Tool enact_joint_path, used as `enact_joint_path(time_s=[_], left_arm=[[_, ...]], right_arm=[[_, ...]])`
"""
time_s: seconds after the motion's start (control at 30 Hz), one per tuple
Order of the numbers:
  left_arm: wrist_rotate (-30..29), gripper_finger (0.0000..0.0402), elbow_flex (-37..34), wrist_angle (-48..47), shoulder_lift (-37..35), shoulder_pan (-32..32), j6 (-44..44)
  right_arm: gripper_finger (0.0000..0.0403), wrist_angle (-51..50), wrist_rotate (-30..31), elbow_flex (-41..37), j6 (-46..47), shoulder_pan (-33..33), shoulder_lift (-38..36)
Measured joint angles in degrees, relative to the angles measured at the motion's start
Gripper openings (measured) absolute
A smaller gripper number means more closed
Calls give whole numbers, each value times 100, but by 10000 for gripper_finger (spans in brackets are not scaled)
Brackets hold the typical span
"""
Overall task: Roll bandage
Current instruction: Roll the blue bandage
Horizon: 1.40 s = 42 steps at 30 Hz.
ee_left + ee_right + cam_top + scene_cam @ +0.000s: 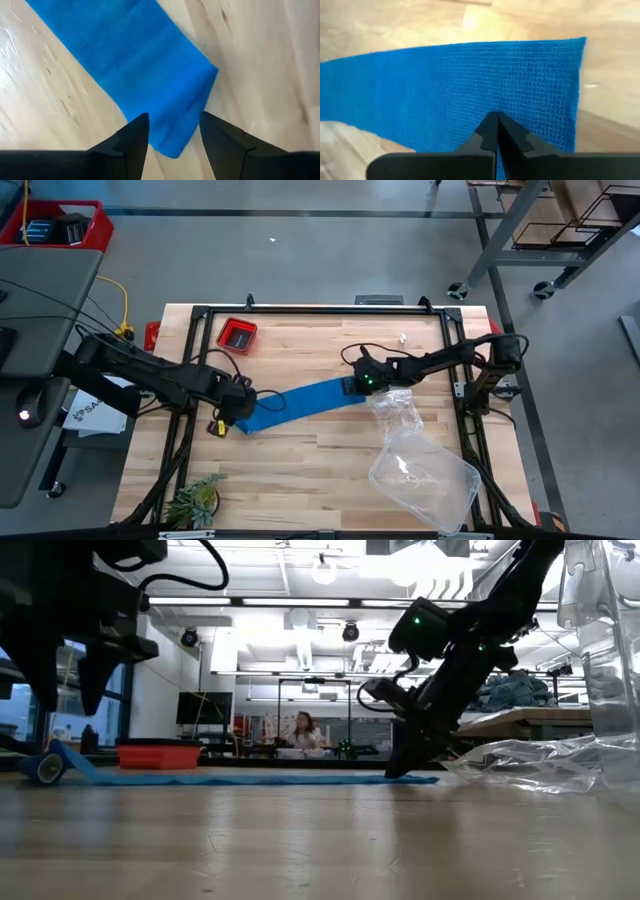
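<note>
wooden table with bandage, bag, tray

The left arm reaches in from its side, stretched low across the surface, and its left gripper points down with its two dark fingers spread apart, a clear gap between them. The right arm extends from the opposite side, its wrist angled steeply down, and the right gripper has its fingers pressed tight together, tips meeting in a point at the surface. The two grippers stand well apart, facing each other.
</note>
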Motion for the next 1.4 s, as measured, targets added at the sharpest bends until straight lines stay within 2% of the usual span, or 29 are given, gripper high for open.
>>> enact_joint_path(time_s=[0.13, 0.37, 0.53, 0.63, 0.8, 1.2, 1.4], left_arm=[[0, 171, 0, -3, 0, -242, -680], [-22, 172, -32, 115, 0, -717, -2171], [-208, 172, -290, 693, 0, -959, -2852], [-435, 172, -385, 943, 2, -1014, -3086], [-794, 172, -391, 1303, 0, -987, -3117], [-808, 172, -344, 1700, 0, -921, -3091], [-1496, 170, -237, 2572, 29, -835, -2432]], right_arm=[[0, -325, 71, 7, 19, -106, -71], [0, -1239, 640, -29, -131, -363, -581], [0, -1882, 651, -37, -456, -481, -875], [0, -1900, 602, -37, -559, -484, -909], [0, -1882, 566, -37, -537, -466, -918], [0, -1795, 490, -28, -810, -462, -925], [0, -1730, 413, -22, -883, -462, -931]])
